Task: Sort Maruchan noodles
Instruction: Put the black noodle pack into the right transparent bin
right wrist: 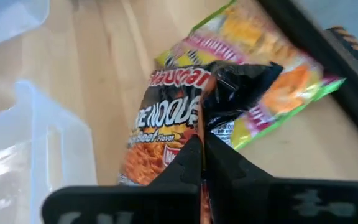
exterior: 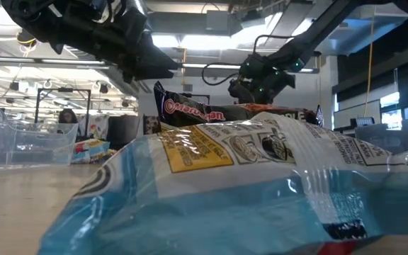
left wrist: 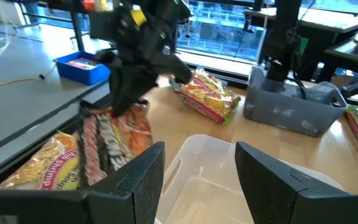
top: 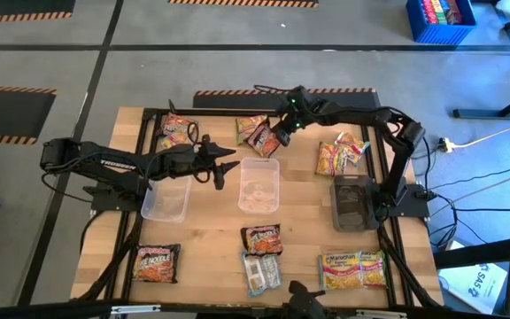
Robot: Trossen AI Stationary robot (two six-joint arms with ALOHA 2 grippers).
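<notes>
1. Dark maroon packet (right wrist: 166, 134) sits at the far edge of the table, overlapping a yellow-green packet (right wrist: 278, 56) beneath it; both lie just beside the far end of the middle clear bin (top: 258, 184).
2. Right gripper (right wrist: 202, 163) has its fingers pressed fully together on the crumpled top edge of the dark maroon packet. Pinching the edge looks like the way to peel it off the packet under it without dragging both.
3. In the high view the right gripper (top: 283, 130) reaches in from the right across the far side, so the arm stays clear of the bins.
4. Left gripper (top: 224, 167) hovers between the left clear bin (top: 166, 200) and the middle clear bin, fingers parted, holding nothing; likely waiting its turn.
5. Other packets are spread about: a pair far left (top: 175, 131), a yellow-pink cluster (top: 340, 156) far right, an orange-red one (top: 156, 262) near left, a maroon one (top: 261, 238) and a light blue one (top: 261, 271) near centre, a yellow pair (top: 353, 269) near right.
6. Grey bin (top: 352, 200) on the right looks empty; sorting is judged barely begun.
</notes>
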